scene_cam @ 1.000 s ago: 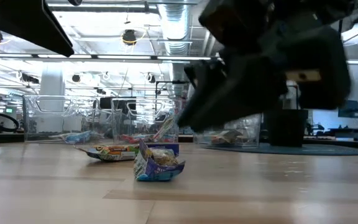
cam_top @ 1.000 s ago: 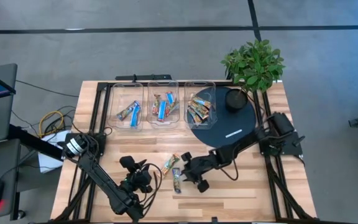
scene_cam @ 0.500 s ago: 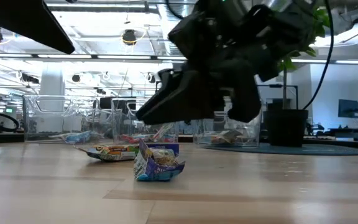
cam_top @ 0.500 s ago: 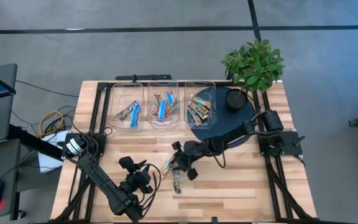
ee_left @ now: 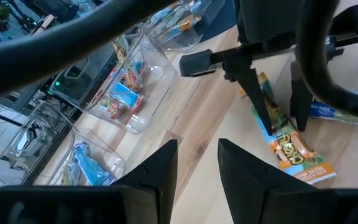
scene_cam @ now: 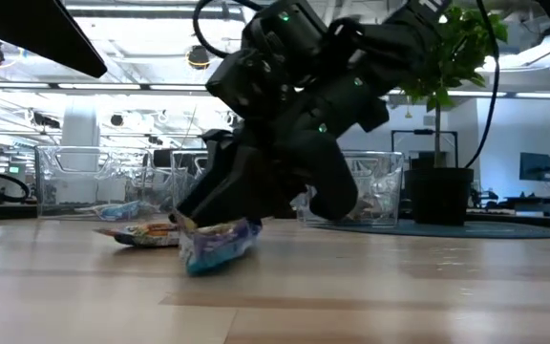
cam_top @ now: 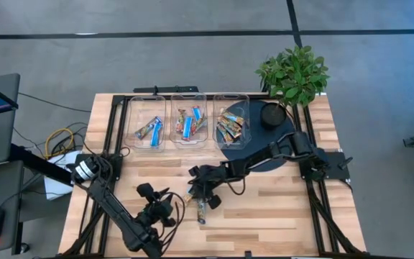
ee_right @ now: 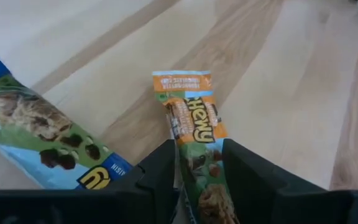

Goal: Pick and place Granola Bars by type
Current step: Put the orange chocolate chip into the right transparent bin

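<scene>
right gripper straddling an orange bar

while the left gripper (cam_top: 165, 214) waited near the table's front edge with fingers parted, the right gripper (cam_top: 195, 188) sat low over the orange-green granola bar (ee_right: 196, 134), its fingers (ee_left: 255, 102) spread to either side of it. a blue bar (ee_right: 39, 146) lay just beside. other bars filled three clear bins (cam_top: 187, 121) at the far side.

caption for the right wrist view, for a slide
Right gripper straddling an orange granola bar on the table, blue bar alongside.

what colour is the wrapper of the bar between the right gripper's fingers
Orange at the top, turning green lower down, with yellow lettering; the granola bar shows best in the right wrist view.
</scene>
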